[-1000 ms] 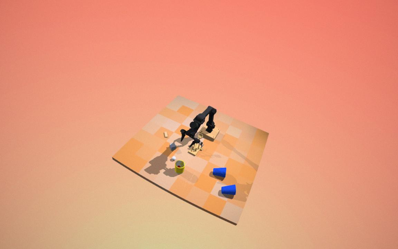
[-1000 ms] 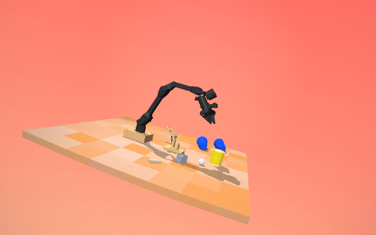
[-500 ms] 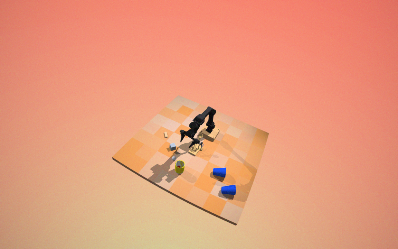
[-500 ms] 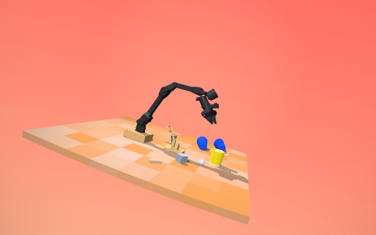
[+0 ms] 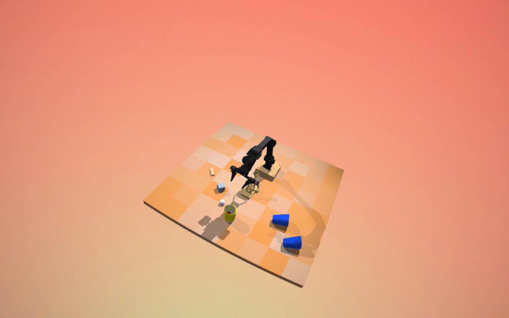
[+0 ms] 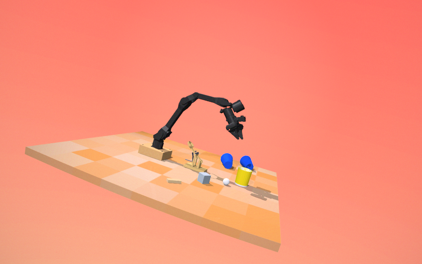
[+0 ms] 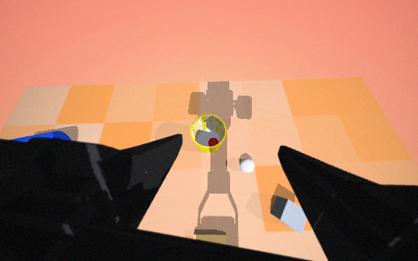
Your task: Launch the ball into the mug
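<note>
The yellow mug (image 5: 229, 217) (image 6: 243, 177) (image 7: 209, 149) stands upright. A small red ball (image 5: 228, 212) (image 7: 213, 142) shows inside it. A white ball (image 5: 222, 202) (image 6: 226, 181) (image 7: 247, 165) lies on the table beside the mug. The wooden catapult (image 5: 246, 194) (image 6: 194, 166) (image 7: 210, 238) stands between the arm's base and the mug, its throwing arm raised, with no ball seen in its cup. My gripper (image 5: 237, 184) (image 6: 240, 138) (image 7: 228, 143) is open and empty, high above the table. The wrist view shows only one end of the catapult.
A grey-blue cube (image 5: 220, 187) (image 6: 203, 178) (image 7: 294, 216) and a small wooden block (image 5: 211, 172) (image 6: 173, 180) lie on the white ball's side of the catapult. Two blue cups lie on their sides across from them, one cup (image 5: 280, 219) closer to the catapult than the other cup (image 5: 292, 242).
</note>
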You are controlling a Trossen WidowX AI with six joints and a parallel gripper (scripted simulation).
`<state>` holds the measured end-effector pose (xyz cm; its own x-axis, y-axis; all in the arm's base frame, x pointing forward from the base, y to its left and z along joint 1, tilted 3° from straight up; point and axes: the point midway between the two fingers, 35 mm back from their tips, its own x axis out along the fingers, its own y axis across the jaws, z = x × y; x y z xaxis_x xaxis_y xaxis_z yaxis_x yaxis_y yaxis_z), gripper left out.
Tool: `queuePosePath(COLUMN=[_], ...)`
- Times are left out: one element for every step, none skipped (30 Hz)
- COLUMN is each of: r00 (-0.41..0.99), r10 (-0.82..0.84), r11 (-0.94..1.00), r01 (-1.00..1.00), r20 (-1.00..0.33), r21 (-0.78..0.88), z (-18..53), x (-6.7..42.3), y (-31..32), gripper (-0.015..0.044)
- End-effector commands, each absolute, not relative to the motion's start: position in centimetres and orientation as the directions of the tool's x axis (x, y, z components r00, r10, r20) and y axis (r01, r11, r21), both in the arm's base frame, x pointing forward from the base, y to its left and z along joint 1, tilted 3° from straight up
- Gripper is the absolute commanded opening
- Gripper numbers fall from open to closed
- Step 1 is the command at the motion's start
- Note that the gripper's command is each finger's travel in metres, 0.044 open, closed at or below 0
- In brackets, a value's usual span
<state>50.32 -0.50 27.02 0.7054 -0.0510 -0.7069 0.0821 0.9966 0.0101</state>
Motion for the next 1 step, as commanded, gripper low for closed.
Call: queuePosePath(r00=[0.705], r10=[-0.051], r11=[0.997], r01=[0.082], r20=[-0.707], r21=[0.010], z=[27.00], x=[50.31], y=[-0.50], gripper=[0.0440])
